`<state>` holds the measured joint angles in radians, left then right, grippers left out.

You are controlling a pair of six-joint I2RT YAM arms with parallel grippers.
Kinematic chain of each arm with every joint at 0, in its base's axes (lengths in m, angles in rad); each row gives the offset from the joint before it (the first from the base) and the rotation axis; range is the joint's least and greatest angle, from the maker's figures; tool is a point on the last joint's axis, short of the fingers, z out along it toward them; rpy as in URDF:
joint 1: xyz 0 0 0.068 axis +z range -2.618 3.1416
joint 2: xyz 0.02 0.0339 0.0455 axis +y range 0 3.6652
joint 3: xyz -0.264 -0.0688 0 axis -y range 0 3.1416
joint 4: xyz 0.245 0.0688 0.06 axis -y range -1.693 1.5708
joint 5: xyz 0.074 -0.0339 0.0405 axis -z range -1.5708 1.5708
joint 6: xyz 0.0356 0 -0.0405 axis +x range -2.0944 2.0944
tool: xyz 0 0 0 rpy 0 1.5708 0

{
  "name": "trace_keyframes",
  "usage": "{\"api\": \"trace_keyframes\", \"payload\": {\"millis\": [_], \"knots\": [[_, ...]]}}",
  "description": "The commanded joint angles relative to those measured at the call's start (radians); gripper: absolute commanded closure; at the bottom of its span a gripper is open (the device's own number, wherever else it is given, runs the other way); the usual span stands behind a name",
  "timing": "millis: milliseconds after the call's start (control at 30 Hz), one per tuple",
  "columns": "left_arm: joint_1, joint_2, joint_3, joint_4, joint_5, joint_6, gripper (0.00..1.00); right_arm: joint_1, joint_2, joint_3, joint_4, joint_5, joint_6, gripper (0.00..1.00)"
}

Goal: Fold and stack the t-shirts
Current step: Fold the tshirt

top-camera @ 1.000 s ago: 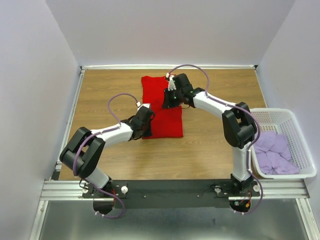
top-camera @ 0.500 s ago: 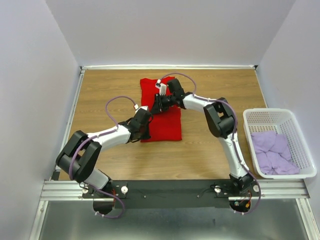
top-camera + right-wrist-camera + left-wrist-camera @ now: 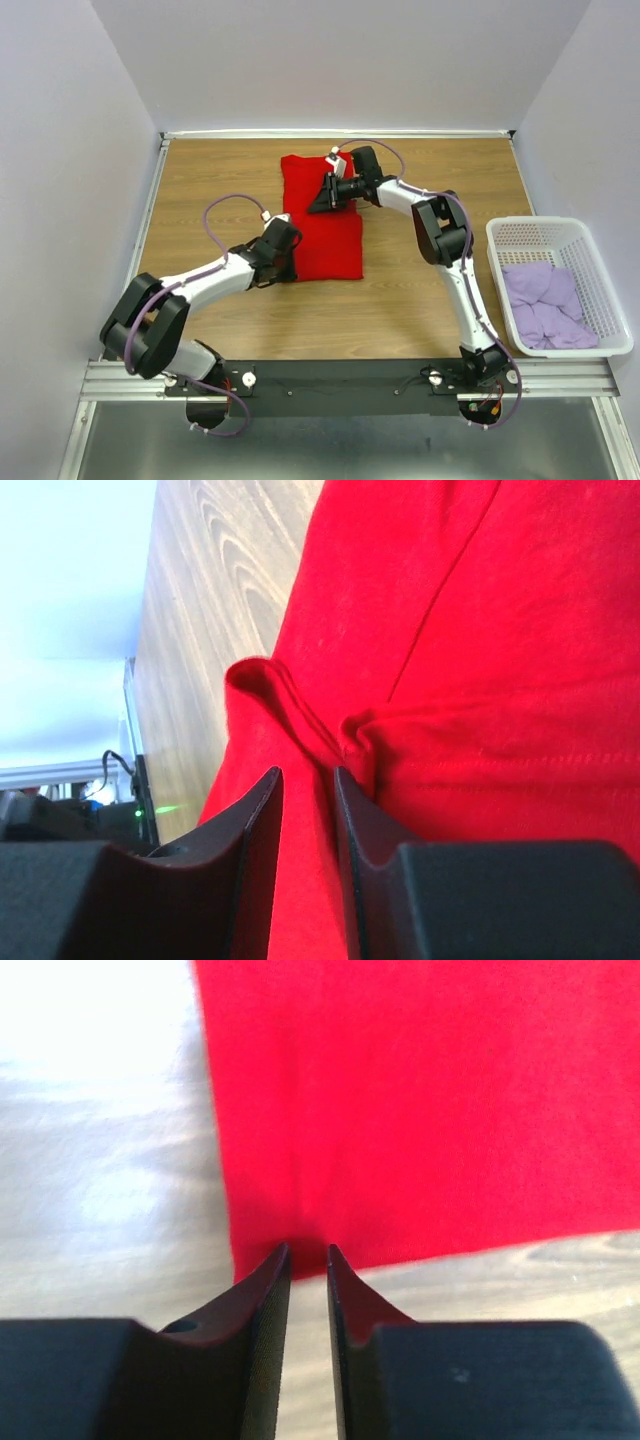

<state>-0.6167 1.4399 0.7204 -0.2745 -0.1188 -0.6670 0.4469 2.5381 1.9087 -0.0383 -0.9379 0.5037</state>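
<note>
**A:** What does the overhead view show?

**B:** The red shirt [image 3: 322, 225] lies on the table [image 3: 220, 190], already narrowed to a tall rectangle. The left gripper [image 3: 287, 269] is at its near left corner. The right gripper [image 3: 318, 203] is further back, over the cloth. The lilac shirts [image 3: 545, 305] sit in the basket [image 3: 600, 262] at the right, well apart.

**A:** And the left wrist?

**B:** Its jaws are almost together on the near hem, just beside the corner. A crease runs up from the fingertips [image 3: 275, 1272], but I can't tell whether they hold any cloth, or how many layers.

**A:** The right wrist?

**B:** Its fingers [image 3: 262, 802] are pressed on a raised ridge of red cloth next to a stitched seam. The ridge is bunched, and the fingers are still part open, not yet gripping it.

**A:** So how should this fold be done well?

**B:** I'd raise both ends together and only a little, keeping the edge between them straight and lightly taut. Then carry them across at one pace and lay the edge down along the opposite one before letting go. The risk is one arm leading, which would skew the rectangle or drag the layer beneath.
</note>
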Motion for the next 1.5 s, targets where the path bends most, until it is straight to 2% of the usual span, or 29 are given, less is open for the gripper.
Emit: {"api": "trace_keyframes", "payload": {"millis": [0, 133, 233, 333, 367, 500, 633, 700, 867, 1000, 1100, 1133, 1167, 1233, 1267, 1467], "knots": [[0.046, -0.12, 0.031, -0.043, -0.027, -0.003, 0.61, -0.022, -0.122, -0.071, 0.0, 0.011, -0.017, 0.64], [0.138, -0.194, 0.109, 0.098, 0.036, 0.093, 0.51, -0.063, -0.278, -0.215, 0.003, 0.005, -0.01, 0.63], [0.192, -0.122, 0.154, 0.23, 0.157, 0.145, 0.51, -0.076, -0.326, -0.289, 0.003, -0.009, -0.017, 0.63], [0.234, 0.011, 0.191, 0.346, 0.281, 0.17, 0.57, -0.088, -0.349, -0.365, 0.006, -0.021, -0.028, 0.64], [0.244, 0.046, 0.203, 0.369, 0.33, 0.17, 0.64, -0.096, -0.349, -0.394, 0.006, -0.028, -0.033, 0.64], [0.258, 0.212, 0.267, 0.435, 0.376, 0.181, 0.75, -0.117, -0.319, -0.431, 0.011, -0.048, -0.043, 0.66], [0.311, 0.358, 0.266, 0.474, 0.39, 0.141, 0.86, -0.16, -0.254, -0.447, 0.02, -0.056, -0.047, 0.73], [0.354, 0.39, 0.255, 0.489, 0.418, 0.096, 0.87, -0.186, -0.224, -0.448, 0.023, -0.065, -0.05, 0.76], [0.38, 0.451, 0.241, 0.489, 0.432, 0.072, 0.88, -0.218, -0.162, -0.444, 0.023, -0.062, -0.068, 0.77], [0.396, 0.445, 0.243, 0.479, 0.447, 0.067, 0.88, -0.223, -0.183, -0.421, 0.02, -0.064, -0.059, 0.76], [0.396, 0.4, 0.251, 0.445, 0.452, 0.078, 0.85, -0.221, -0.261, -0.428, 0.021, -0.065, -0.036, 0.76], [0.396, 0.36, 0.241, 0.442, 0.456, 0.079, 0.82, -0.218, -0.289, -0.436, 0.023, -0.065, -0.031, 0.76], [0.394, 0.338, 0.235, 0.437, 0.464, 0.084, 0.76, -0.211, -0.312, -0.444, 0.02, -0.062, -0.022, 0.75], [0.394, 0.301, 0.218, 0.397, 0.478, 0.092, 0.71, -0.194, -0.379, -0.476, 0.021, -0.065, -0.007, 0.75], [0.388, 0.259, 0.209, 0.382, 0.479, 0.101, 0.68, -0.183, -0.4, -0.49, 0.02, -0.067, 0.007, 0.75], [0.307, 0.062, 0.053, 0.331, 0.492, 0.083, 0.65, -0.038, -0.531, -0.661, 0.021, -0.088, 0.024, 0.74]]}}
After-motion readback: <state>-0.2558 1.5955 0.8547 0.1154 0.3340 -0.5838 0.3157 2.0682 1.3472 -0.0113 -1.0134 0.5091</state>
